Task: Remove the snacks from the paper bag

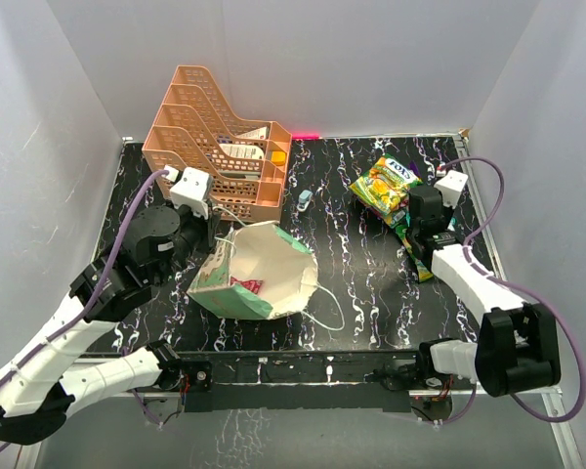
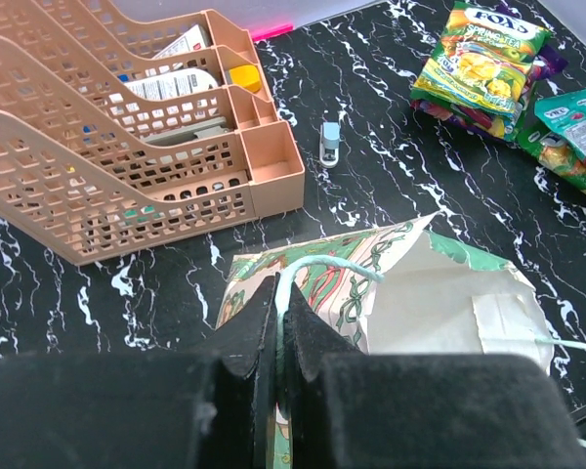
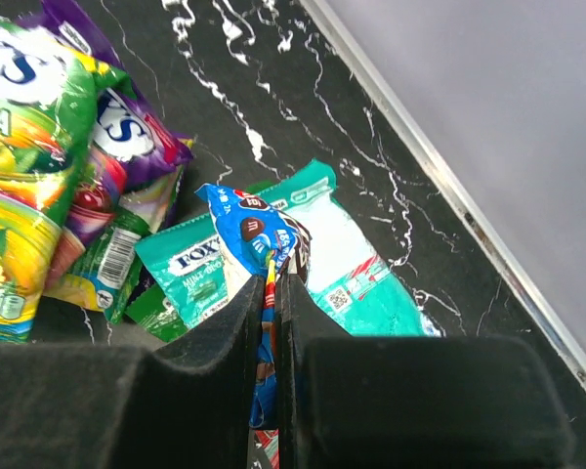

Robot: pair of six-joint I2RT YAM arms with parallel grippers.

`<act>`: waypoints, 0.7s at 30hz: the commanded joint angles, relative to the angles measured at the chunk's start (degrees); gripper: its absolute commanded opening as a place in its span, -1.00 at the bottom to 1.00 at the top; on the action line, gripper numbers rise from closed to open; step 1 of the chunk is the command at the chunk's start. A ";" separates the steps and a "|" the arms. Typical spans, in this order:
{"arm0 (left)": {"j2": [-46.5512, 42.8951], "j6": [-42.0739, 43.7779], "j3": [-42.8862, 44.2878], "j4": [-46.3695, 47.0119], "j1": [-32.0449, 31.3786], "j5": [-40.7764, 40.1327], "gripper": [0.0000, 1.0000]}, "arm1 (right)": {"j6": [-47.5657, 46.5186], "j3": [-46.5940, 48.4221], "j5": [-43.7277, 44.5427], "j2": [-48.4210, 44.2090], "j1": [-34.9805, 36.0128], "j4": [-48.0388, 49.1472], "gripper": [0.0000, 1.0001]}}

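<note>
Your left gripper (image 2: pixel 278 293) is clamped on the string handle of the one paper bag (image 1: pixel 236 293), which lies tipped mid-table with its mouth open, likely to steady it. Your right gripper (image 3: pixel 271 288) pinches a blue packet (image 3: pixel 246 227) just over the snacks (image 1: pixel 386 186) piled far right, presumably to add it there. Count at least four packets: blue, teal, purple, yellow-green.

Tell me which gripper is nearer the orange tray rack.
Left. The left gripper pinches the paper bag's string handle just in front of the rack; the right gripper holds a blue snack packet far across the table.
</note>
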 commanded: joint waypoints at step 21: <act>-0.11 0.44 -4.26 12.90 0.17 30.11 -1.00 | 7.52 -0.64 -16.16 2.32 -1.23 9.02 0.22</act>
